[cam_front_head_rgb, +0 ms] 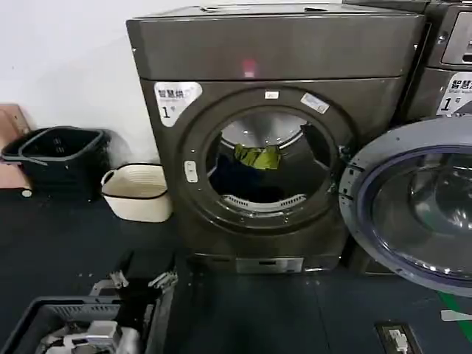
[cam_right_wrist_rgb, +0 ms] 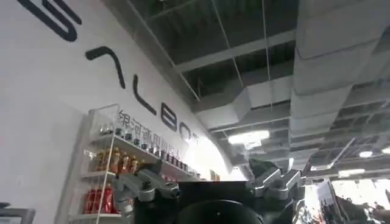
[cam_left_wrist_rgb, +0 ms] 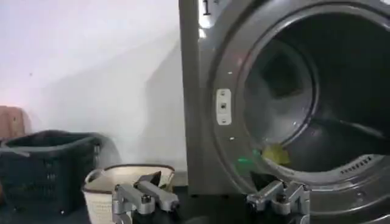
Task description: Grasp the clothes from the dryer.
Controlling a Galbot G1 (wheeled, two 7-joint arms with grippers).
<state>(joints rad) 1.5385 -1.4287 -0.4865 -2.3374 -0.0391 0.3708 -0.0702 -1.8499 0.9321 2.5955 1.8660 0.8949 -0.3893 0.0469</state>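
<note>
Lying inside the dryer (cam_front_head_rgb: 221, 66): clothes (cam_front_head_rgb: 257, 156).

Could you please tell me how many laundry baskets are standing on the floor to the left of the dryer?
2: a dark plastic basket against the white wall, and a cream basket between it and the bronze-grey dryer.

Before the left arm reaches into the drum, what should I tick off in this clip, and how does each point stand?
1. Dryer door swung fully open, porthole clear: ok.
2. Clothes visible in the drum: ok; the yellow-green garment sits at the back, with dark fabric below it.
3. Left gripper open and empty: ok, fingers spread.
4. Left gripper lined up with the porthole: not ok, it sits low and outside, near the cream basket.
5. Right gripper out of the way: ok, open and pointing at the ceiling.
</note>
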